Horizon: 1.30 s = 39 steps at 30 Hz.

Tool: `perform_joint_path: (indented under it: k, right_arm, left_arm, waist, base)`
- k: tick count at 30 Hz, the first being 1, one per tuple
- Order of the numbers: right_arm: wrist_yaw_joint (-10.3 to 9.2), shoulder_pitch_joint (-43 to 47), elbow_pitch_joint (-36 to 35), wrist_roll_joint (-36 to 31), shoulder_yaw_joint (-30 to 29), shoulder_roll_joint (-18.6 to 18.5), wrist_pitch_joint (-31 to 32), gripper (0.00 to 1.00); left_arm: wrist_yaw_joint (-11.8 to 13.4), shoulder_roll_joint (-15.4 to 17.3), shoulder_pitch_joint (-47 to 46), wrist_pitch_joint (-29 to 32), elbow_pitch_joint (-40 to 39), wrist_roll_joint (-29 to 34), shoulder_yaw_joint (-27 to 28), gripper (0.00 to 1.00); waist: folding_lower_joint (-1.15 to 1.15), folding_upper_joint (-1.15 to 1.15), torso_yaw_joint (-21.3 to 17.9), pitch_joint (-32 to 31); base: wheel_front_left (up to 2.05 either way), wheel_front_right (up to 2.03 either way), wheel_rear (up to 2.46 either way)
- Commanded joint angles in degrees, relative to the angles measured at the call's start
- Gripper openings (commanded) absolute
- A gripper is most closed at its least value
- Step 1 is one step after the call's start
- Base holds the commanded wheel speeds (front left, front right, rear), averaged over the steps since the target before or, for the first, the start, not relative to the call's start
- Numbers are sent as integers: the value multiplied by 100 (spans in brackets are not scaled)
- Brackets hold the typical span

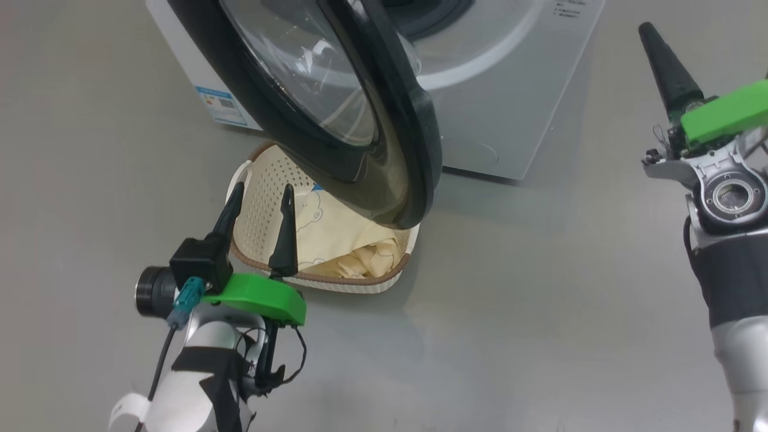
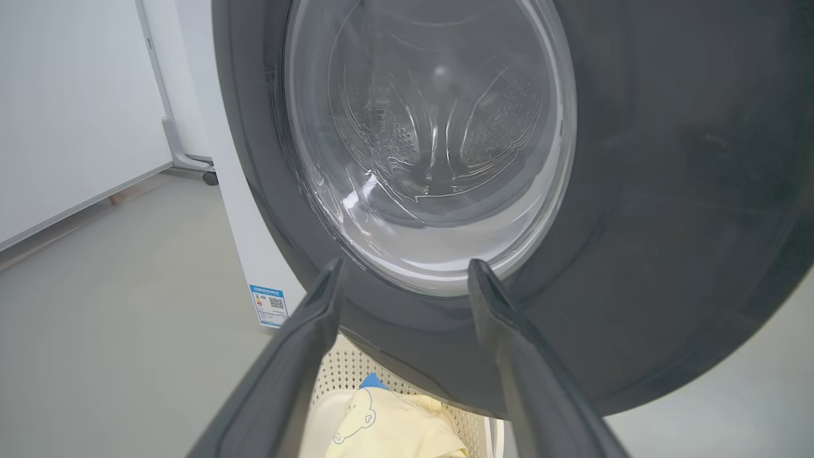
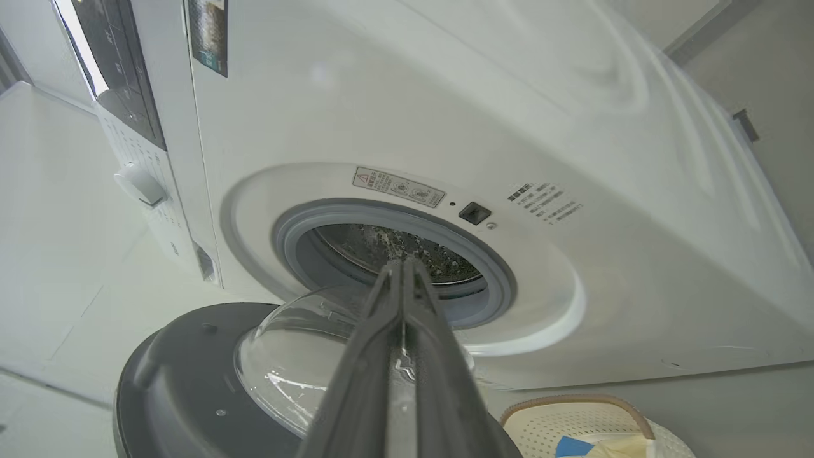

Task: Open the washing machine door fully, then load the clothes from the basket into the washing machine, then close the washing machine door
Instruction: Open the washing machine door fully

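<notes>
Door (image 1: 414, 138) hangs swung out over the basket (image 1: 372, 287) of clothes (image 1: 342, 234) at the washer's (image 1: 510, 102) foot, so the left hand (image 1: 263, 189) hovers spread at its near rim, seemingly lining up a grab, right hand (image 1: 648, 30) pressed together, on the move, clear of the washer.

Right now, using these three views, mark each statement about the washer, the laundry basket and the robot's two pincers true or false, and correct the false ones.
1. The washing machine door stands open. True.
2. The left pincer is shut on a garment. False: its fingers stand apart and hold nothing, close by the basket.
3. The cream-yellow clothes lie in the basket. True.
4. The right pincer is open. False: its fingers are pressed together and empty.
5. The basket sits on top of the washing machine. False: it stands on the floor, under the open door.
</notes>
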Motion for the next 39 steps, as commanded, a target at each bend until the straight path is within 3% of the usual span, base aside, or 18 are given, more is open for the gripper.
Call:
perform_joint_path:
  k: [1, 3, 5, 10, 11, 18, 27, 33, 39]
  right_arm:
    - [-1, 139, -360, -319, 51, -79, -314, 100]
    - [-1, 428, -488, -868, 65, -262, -775, 100]
    - [-1, 522, -514, -978, 47, -284, -888, 100]
    - [-1, 1057, -655, -2021, -14, -529, -1514, 100]
    - [-1, 1320, -694, -2764, -83, -636, -1799, 100]
    - [-1, 2081, -1005, -4183, -582, -483, -2034, 100]
    - [-1, 3261, -1802, -5818, -1292, 134, -2007, 100]
    - [-1, 3804, -2262, -6292, -1407, 506, -1918, 100]
    - [-1, 4154, -2557, -6581, -1200, 644, -1836, 100]
  left_arm:
    - [-8, 114, -30, -38, -135, 104, 260, 100]
    - [-34, 130, 14, -38, -100, 133, 330, 100]
    - [-46, 139, 30, -38, -86, 142, 353, 100]
    - [-65, 169, 106, -38, -32, 198, 464, 100]
    - [-76, 175, 132, -38, -21, 214, 505, 100]
    - [-103, 187, 246, -38, 18, 219, 603, 100]
    - [-132, 186, 310, -38, 55, 245, 640, 100]
    - [-141, 190, 369, -38, 67, 267, 663, 100]
    - [-160, 187, 429, -38, 110, 283, 658, 100]
  waist:
    - [0, 0, -132, -97]
    - [0, 0, -275, -182]
    - [0, 0, -321, -212]
    - [0, 0, -558, -326]
    - [0, 0, -655, -363]
    - [0, 0, -857, -530]
    - [0, 0, -957, -656]
    - [0, 0, -1026, -715]
    - [0, 0, -1045, -777]
  base:
    - [0, 0, 0]
    - [0, 0, 0]
    - [0, 0, 0]
    - [0, 0, 0]
    - [0, 0, 0]
    - [0, 0, 0]
    - [0, 0, 0]
    - [0, 0, 0]
    - [0, 0, 0]
